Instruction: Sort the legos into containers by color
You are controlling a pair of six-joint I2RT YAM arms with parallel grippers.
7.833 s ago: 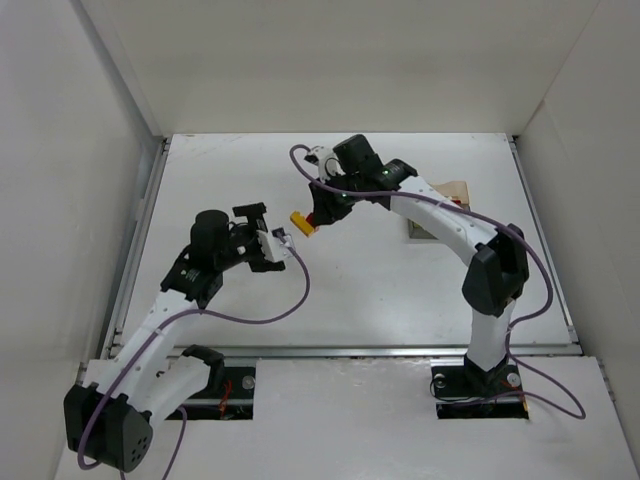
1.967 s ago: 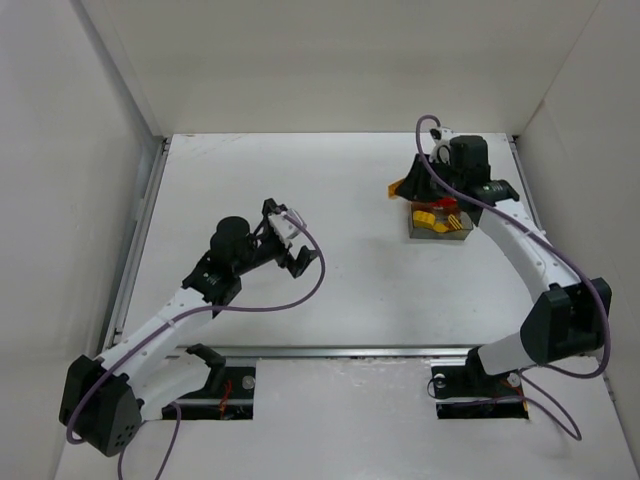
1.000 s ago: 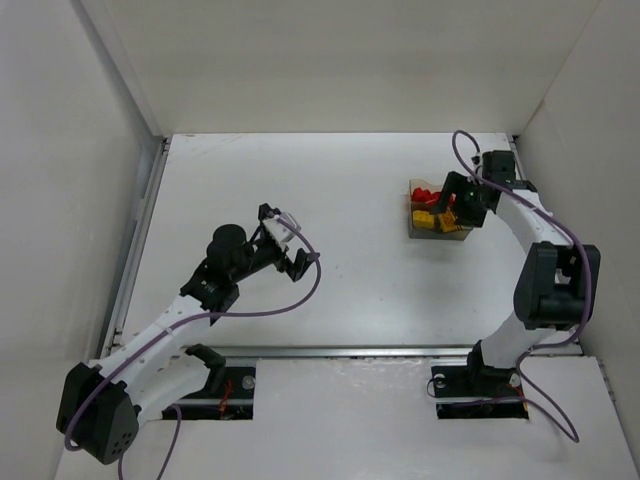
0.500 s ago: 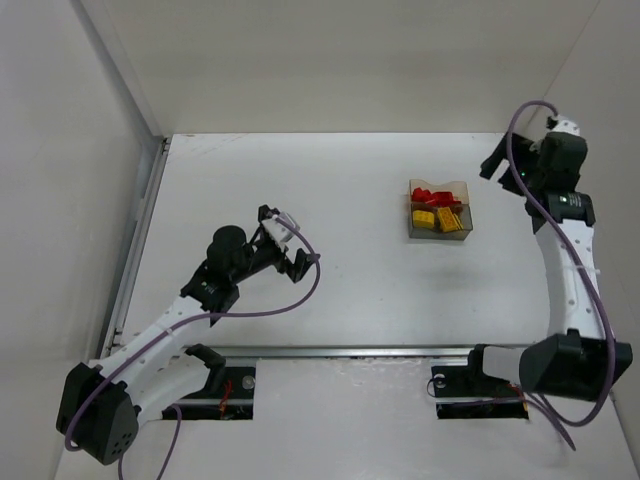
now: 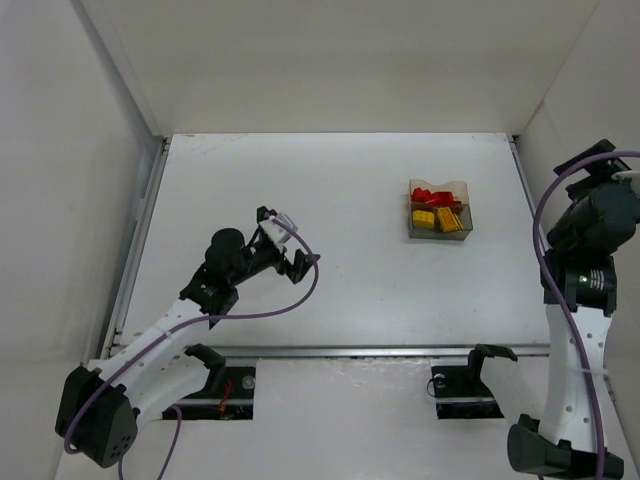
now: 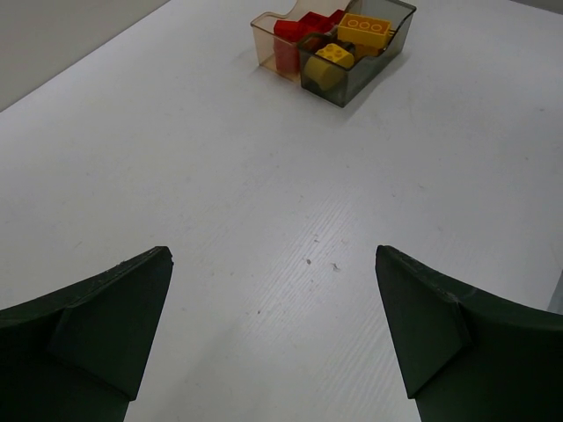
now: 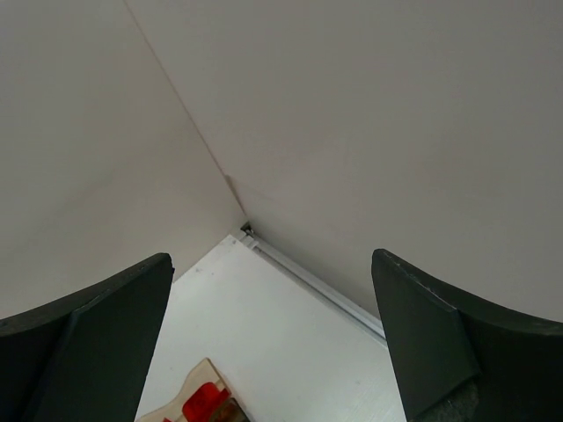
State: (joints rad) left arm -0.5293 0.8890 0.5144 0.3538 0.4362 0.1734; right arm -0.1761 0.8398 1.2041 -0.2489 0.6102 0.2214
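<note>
The two adjoining containers [image 5: 438, 232] stand at the table's back right. The beige tub [image 6: 267, 29] holds red legos [image 6: 310, 21]. The greyish tub [image 6: 361, 69] holds yellow legos [image 6: 364, 28]. My left gripper [image 6: 273, 255] hovers open over bare table left of centre, well short of the tubs, with nothing between its fingers. My right gripper [image 7: 273, 264] is open and empty, raised high by the right wall and pointed at the back corner. Only a corner of the beige tub [image 7: 185, 396] and a red lego [image 7: 204, 403] show below it.
White walls enclose the table on the left, back and right. A metal rail [image 5: 350, 351] runs along the near edge of the table and another [image 7: 308, 280] along the foot of a wall. The left arm's purple cable [image 5: 300, 290] loops over the table.
My right gripper has finished opening. Its arm has swung away from the containers to the right wall and lifted. The left arm has shifted a little and turned its gripper.
</note>
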